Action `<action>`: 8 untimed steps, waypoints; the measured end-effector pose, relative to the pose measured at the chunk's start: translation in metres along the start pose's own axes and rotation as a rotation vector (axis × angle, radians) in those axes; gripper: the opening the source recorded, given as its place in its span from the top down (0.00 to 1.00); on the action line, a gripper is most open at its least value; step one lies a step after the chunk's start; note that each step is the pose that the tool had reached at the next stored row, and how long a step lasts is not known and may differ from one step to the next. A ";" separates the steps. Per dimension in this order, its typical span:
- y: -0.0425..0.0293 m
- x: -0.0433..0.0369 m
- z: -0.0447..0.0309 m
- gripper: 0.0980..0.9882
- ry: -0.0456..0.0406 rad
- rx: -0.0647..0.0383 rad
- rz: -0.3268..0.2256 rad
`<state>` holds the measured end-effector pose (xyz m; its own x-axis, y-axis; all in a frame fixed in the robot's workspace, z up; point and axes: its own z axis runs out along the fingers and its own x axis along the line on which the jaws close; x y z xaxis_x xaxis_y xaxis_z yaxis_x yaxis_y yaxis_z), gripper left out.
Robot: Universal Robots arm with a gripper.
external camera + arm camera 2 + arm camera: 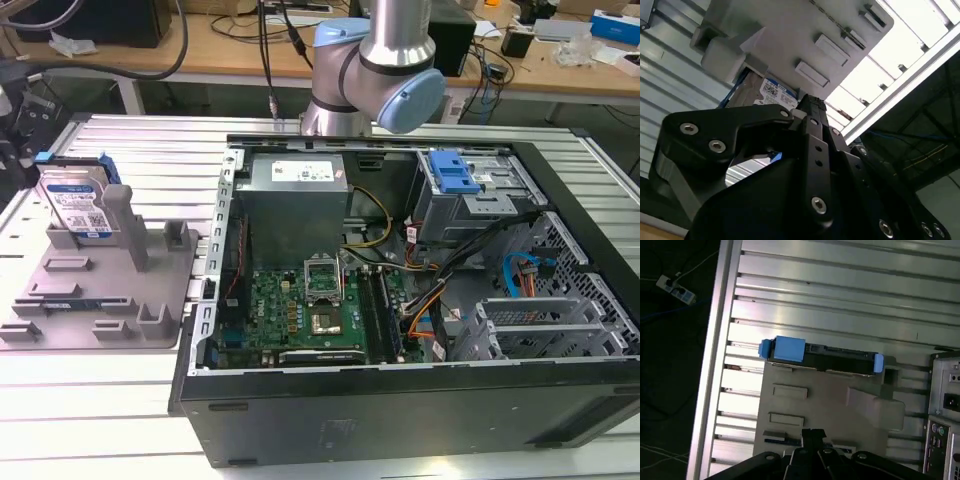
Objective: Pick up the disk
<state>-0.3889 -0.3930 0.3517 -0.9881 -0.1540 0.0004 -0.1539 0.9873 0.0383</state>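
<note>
The disk (78, 205) stands on edge at the back of a grey holder tray (100, 300) at the exterior view's left, its white-and-blue label facing forward and blue rails on its sides. In the first wrist view I look down on the disk's (822, 356) thin top edge with a blue tab at each end, across the tray (825, 405) from my gripper (813, 432). The gripper is shut with nothing in it and hangs apart from the disk. In the second wrist view the gripper (807, 102) points at the disk's label (772, 92), beside the tray (790, 30).
An open computer case (400, 300) takes up the table's middle and right, with a blue-handled drive cage (455, 180) inside. My arm (375, 70) rises behind the case. The slatted metal table (840, 295) extends beyond the tray. A power strip (675, 289) lies on the floor.
</note>
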 end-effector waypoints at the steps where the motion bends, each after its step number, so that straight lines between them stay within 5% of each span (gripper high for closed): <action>1: 0.0000 0.0000 0.0000 0.99 0.0019 0.000 -0.046; 8: 0.0000 0.0000 0.0000 0.99 0.0086 0.000 -0.223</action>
<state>-0.3889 -0.3930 0.3517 -0.9296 -0.3686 0.0005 -0.3684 0.9289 0.0382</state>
